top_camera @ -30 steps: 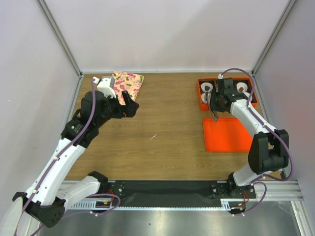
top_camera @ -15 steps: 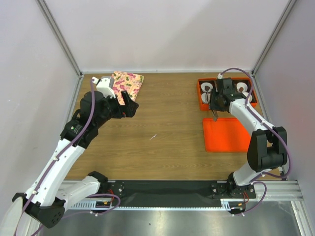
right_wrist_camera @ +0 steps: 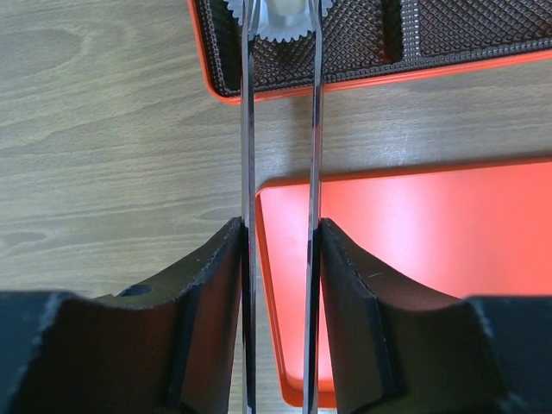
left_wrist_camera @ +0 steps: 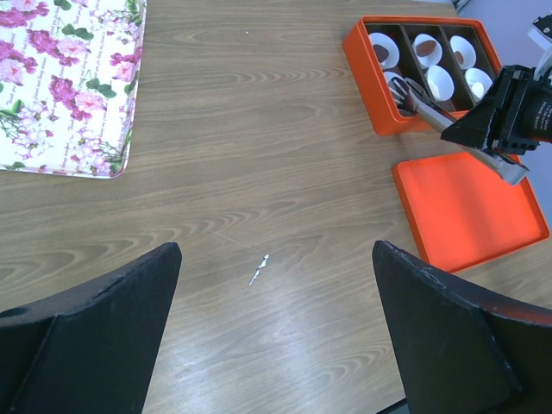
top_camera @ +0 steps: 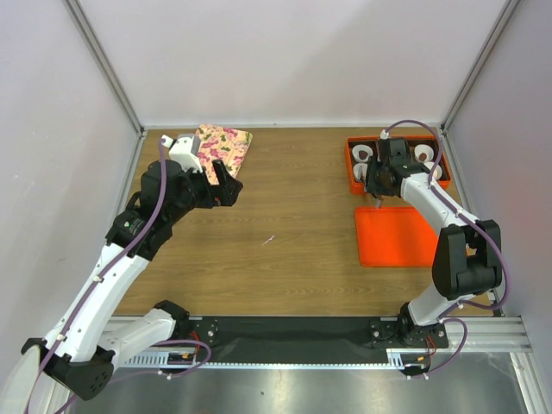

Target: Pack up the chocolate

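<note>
Clamping tweezers (right_wrist_camera: 247, 129) — tips parted around a paper cup (right_wrist_camera: 278, 19) straight ahead — the right gripper (right_wrist_camera: 279, 250) sits nearest the chocolate (left_wrist_camera: 382, 55).

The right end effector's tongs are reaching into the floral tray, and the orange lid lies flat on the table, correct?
Not the floral tray. The right wrist view shows the tongs reaching into the orange box, over a white paper cup; the lid does lie flat.

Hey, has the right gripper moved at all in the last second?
Hardly at all. In the top view the right gripper, holding tweezers, has stayed almost in place by the orange box.
</note>
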Robot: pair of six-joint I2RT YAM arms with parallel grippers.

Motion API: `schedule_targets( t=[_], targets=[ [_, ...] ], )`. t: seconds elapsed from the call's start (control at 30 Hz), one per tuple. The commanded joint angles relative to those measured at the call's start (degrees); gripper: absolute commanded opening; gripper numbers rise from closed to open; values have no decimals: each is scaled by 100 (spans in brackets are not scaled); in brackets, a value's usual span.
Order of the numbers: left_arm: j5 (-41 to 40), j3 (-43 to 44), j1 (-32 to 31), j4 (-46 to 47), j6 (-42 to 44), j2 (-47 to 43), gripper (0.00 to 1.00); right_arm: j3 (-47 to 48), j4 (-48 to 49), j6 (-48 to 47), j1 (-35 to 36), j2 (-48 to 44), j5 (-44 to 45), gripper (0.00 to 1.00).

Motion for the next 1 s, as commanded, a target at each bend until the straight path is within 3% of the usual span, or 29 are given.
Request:
schedule_targets(
  t=[0.0,0.57,0.77,0.97],
  targets=[
    [-116,69,38,65,55,-106,100,137,195,-103,29,-12,160,44],
    [-195,324,38,-58,81,-168,100,971,-341,-183,388,-337,511,45],
    [-301,412,38,-93,64,-168,100,902,-105,300,1477,-461,607,44],
    [-327,438,38,-198,73,-291,100,901,484,774,2646,461,1249,44]
  ],
)
